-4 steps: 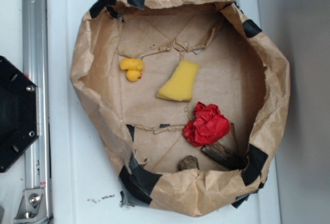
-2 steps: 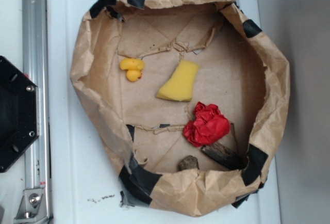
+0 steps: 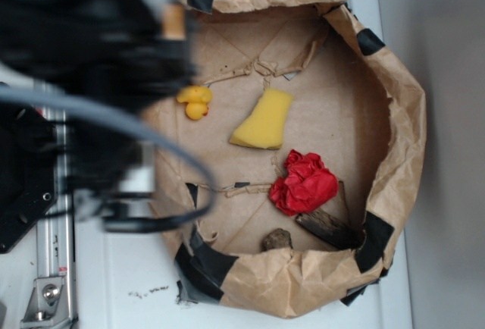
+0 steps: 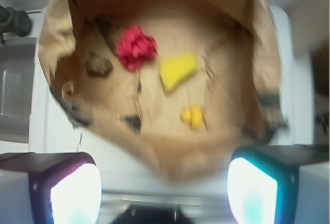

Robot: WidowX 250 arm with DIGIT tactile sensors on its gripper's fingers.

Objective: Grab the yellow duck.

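Duck (image 4: 192, 116) lies well ahead of the spread fingers (image 4: 247, 190), untouched.

Looks like a robotics lab bench, not a home. White tabletop (image 3: 114, 268) with an aluminium extrusion rail (image 3: 51, 223) bolted along its left edge, black mount plate (image 3: 19, 215) beside it. Makeshift bin: crumpled brown paper (image 3: 394, 117) patched with black tape (image 3: 204, 264), filling most of the tabletop. Blurred black arm (image 3: 83, 48) with cable (image 3: 151, 136) over the top-left corner. Random test props inside.

Crumpled brown paper basin (image 3: 394, 109), glossy yellow duck (image 3: 195, 101), spongy wedge (image 3: 264, 120)
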